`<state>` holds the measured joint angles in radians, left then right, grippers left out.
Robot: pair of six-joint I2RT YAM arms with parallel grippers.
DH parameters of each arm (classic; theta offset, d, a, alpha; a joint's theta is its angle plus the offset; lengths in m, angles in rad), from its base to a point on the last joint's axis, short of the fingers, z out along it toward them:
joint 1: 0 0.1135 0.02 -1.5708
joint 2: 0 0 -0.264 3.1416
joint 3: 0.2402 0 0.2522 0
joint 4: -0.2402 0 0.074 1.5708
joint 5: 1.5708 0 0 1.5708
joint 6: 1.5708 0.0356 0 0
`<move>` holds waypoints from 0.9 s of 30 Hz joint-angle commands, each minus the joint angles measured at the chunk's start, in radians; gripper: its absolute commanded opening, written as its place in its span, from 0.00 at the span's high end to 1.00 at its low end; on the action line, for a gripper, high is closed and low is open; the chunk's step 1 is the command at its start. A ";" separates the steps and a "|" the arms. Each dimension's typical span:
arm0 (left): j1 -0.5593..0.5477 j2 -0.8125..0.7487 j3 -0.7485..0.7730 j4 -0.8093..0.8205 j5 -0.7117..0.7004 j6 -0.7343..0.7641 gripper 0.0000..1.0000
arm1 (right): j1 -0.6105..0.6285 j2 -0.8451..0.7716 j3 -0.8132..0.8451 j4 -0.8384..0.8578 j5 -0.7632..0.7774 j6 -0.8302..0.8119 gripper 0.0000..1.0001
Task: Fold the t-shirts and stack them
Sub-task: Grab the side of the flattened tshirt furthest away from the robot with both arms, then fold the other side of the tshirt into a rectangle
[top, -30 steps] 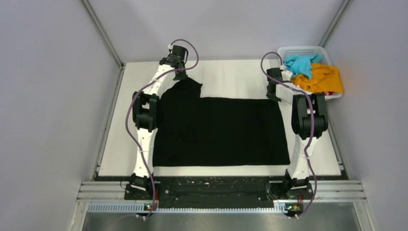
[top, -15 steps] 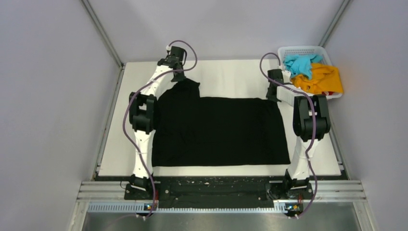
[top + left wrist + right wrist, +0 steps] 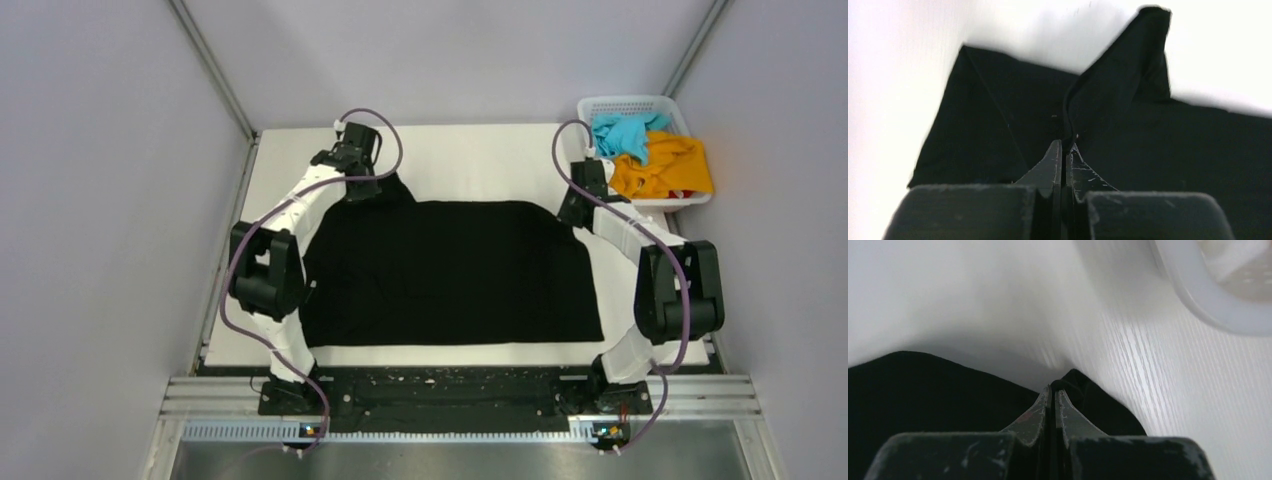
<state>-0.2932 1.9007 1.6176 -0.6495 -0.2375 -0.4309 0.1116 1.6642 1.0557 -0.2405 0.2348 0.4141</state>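
Pinching the black shirt (image 3: 450, 270) at its far corners, the left fingers (image 3: 1052, 167) and right fingers (image 3: 1038, 412) are clamping tight on the cloth, which is lying spread across the white desk (image 3: 480, 150).

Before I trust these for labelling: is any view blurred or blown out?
Top view: sharp, evenly lit, though the black shirt shows no detail. Left wrist: table blown out to white, shirt edges soft. Right wrist: table streaked by blur, basket rim out of focus.

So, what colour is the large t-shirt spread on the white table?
The large fabric t-shirt is solid black; the top external view shows it best.
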 commanded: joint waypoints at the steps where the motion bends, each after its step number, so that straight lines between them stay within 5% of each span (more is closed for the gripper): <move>1: -0.029 -0.170 -0.157 0.038 -0.036 -0.049 1.00 | 0.011 -0.125 -0.051 -0.071 0.020 0.015 1.00; 11: -0.055 -0.451 -0.445 -0.024 -0.128 -0.118 1.00 | 0.011 -0.240 -0.113 -0.175 0.056 -0.006 1.00; 27: -0.088 -0.687 -0.559 -0.188 -0.123 -0.207 1.00 | 0.011 -0.314 -0.117 -0.268 0.164 -0.020 1.00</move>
<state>-0.3771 1.3037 1.0695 -0.7868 -0.3389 -0.6083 0.1158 1.3830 0.9295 -0.4908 0.3557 0.4110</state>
